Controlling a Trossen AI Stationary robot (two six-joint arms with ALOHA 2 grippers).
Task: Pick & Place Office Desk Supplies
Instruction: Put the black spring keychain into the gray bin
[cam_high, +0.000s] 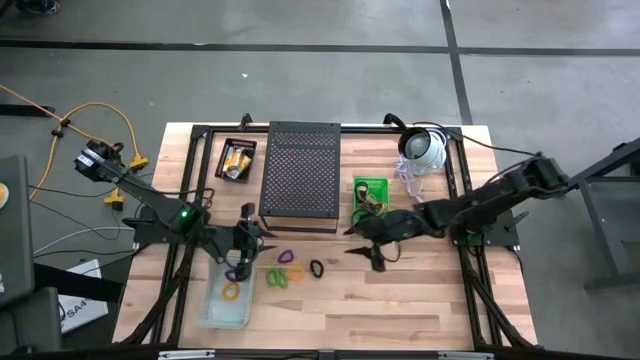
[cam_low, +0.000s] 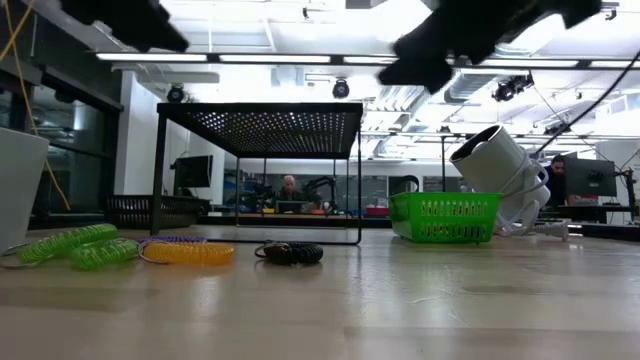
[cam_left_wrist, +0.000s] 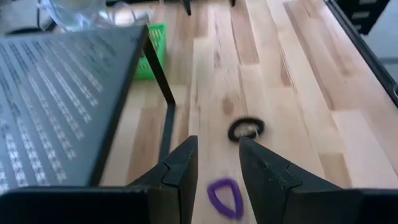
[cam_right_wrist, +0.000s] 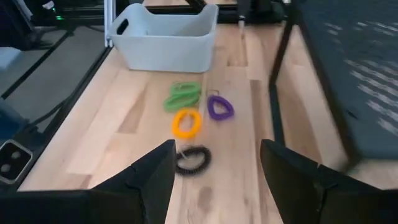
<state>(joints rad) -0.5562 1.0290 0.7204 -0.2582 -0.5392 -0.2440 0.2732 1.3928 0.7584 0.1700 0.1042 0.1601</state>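
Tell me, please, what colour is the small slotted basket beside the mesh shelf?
Bright green basket; clearest in the low view.

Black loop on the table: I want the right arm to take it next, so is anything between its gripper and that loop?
Nothing visible. The right gripper is open just short of the black loop, bare wood between them.

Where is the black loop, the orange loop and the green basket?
black loop (cam_right_wrist: 191, 159), right wrist view, on its coiled ring
orange loop (cam_right_wrist: 186, 122), right wrist view, on its ring
green basket (cam_low: 445, 217), low view, on its front wall
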